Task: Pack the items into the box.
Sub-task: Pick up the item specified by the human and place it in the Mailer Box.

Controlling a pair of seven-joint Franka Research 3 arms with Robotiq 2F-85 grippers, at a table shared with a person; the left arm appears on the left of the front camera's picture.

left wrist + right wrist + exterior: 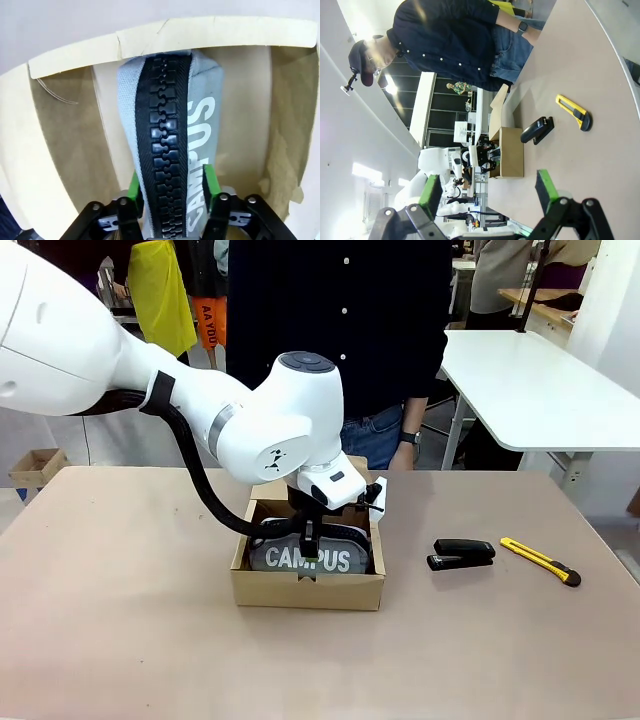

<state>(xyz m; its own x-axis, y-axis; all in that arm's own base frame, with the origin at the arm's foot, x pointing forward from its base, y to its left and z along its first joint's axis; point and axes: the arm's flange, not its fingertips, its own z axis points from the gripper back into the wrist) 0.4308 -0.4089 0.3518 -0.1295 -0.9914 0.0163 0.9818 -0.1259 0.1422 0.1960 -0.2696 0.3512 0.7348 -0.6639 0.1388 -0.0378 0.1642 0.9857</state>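
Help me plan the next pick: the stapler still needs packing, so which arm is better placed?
Likely right. The stapler lies right of the box, on that arm's side, and the right gripper is open and free. The left gripper straddles the pouch inside the box.

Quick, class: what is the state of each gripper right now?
Left gripper: pads flank the CAMPUS pouch; whether it grips cannot be told.
Right gripper: open, holding nothing.

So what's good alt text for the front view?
A white robot arm has its hand down in an open brown box holding a grey CAMPUS pouch. A black stapler and yellow knife lie on the table beside it; a person stands behind.
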